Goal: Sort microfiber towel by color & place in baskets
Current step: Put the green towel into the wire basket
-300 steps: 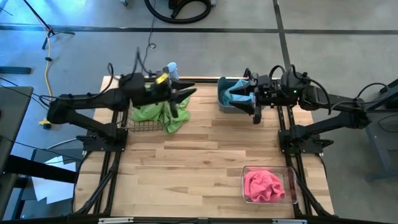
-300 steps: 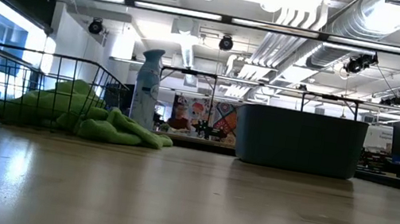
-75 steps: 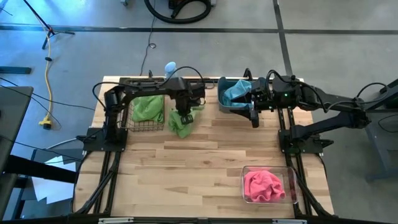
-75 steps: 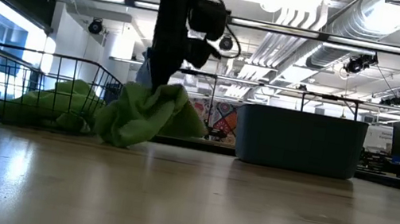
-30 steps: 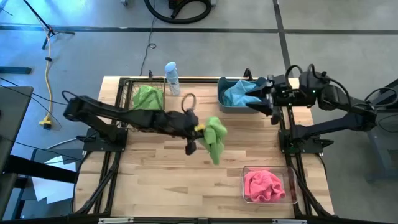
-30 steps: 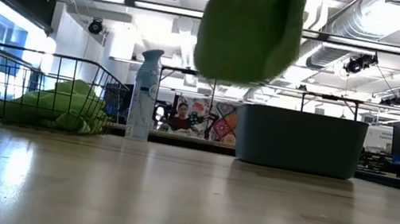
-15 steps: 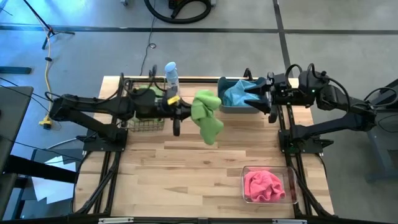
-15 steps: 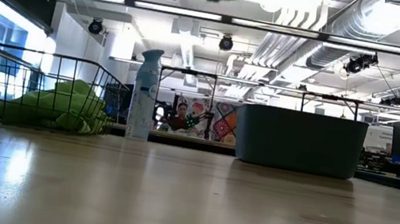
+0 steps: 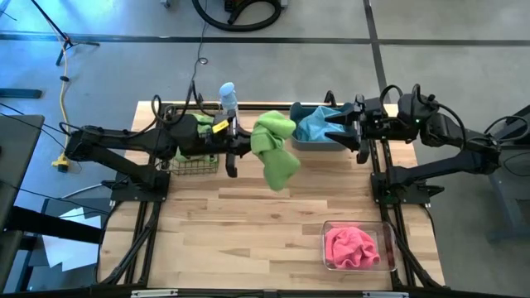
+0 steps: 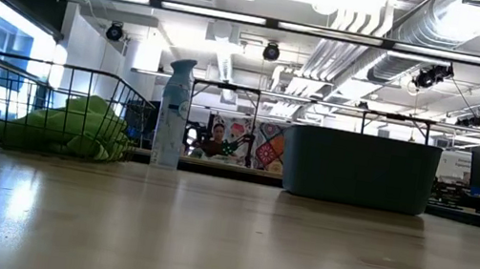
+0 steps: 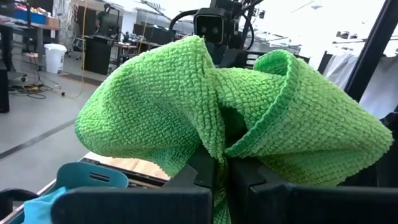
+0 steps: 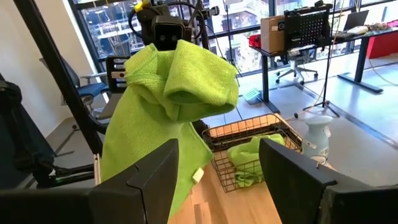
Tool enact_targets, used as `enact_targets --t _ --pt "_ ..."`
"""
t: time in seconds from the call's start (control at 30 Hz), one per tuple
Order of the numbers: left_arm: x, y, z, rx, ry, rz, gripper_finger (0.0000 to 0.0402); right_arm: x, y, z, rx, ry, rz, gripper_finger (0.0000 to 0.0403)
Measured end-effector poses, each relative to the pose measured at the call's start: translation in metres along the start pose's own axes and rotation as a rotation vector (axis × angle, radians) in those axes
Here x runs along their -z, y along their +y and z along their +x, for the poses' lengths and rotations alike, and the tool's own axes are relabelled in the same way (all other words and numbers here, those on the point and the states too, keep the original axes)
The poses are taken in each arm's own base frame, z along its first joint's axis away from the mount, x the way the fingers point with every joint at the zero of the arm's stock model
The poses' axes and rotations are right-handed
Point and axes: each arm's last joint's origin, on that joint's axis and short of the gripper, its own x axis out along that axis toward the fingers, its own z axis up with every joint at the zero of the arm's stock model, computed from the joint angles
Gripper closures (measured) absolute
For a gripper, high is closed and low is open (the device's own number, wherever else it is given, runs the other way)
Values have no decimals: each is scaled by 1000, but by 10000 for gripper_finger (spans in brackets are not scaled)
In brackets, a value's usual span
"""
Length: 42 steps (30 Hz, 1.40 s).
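My left gripper point(image 9: 251, 142) is high over the table, just right of the black wire-mesh basket point(image 9: 192, 157), and is shut on a lime green towel point(image 9: 276, 151). Another green towel point(image 9: 192, 127) lies inside that basket. My right gripper point(image 9: 346, 132) hovers open at the right end of the grey-blue tub point(image 9: 300, 139), which holds a teal-blue towel point(image 9: 315, 124). A pink towel point(image 9: 351, 247) lies in the clear box point(image 9: 387, 248) at the near right. The low view shows the basket point(image 10: 40, 113) and tub point(image 10: 360, 168), but neither gripper. My left gripper point(image 11: 221, 165) pinches a bunched fold of the lime green towel point(image 11: 219, 134) between its two fingers. The fingers come in about level from the table's left. The towel is lifted clear of the table; it bulges over the fingertips and hangs down below them point(image 12: 149, 155).
A white-and-blue spray bottle point(image 9: 228, 97) stands at the far edge between basket and tub. Bare wood point(image 9: 248, 223) takes up the middle and near left of the table. A person shows in the room behind the table point(image 10: 217, 136).
My left gripper, still shut on the green towel, has carried it from over the table's middle up and toward the far edge, to beside the wire basket. In the low view the towel has risen out of the top of the picture.
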Motion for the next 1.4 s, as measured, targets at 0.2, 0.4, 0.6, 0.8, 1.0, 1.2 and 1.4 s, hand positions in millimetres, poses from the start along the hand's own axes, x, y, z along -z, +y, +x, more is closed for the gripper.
enact_targets --t 0.2,0.4,0.6,0.8,1.0,1.2,1.4 --pt "1 1 0 -17 3 12 401 1 0 3 1 7 -18 183" --pt "-6 5 -10 -159 -14 116 401 1 0 4 1 10 -18 183" --pt "-30 18 -43 -390 -56 203 401 1 0 4 4 11 -22 183" --pt "-45 36 -93 -634 2 234 401 1 -1 4 12 10 -22 183" --pt "-51 45 -135 -839 16 216 401 1 -1 4 12 10 -22 183" --pt "-43 51 -159 -1014 88 232 401 1 -1 4 40 6 -23 183" --pt "-31 54 -162 -1108 124 182 401 1 -2 4 48 5 -18 183"
